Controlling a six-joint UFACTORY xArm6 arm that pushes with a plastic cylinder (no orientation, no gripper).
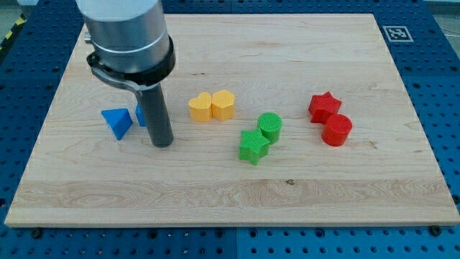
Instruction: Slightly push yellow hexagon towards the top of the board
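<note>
The yellow hexagon stands near the middle of the wooden board, touching a yellow heart-shaped block on its left. My tip rests on the board to the view's left of the yellow pair, about a block's width away and slightly lower. A blue triangular block lies to the tip's left. A second blue block is mostly hidden behind the rod.
A green cylinder and a green star touch each other right of centre. A red star and a red cylinder sit together further right. A fiducial marker lies off the board's top right corner.
</note>
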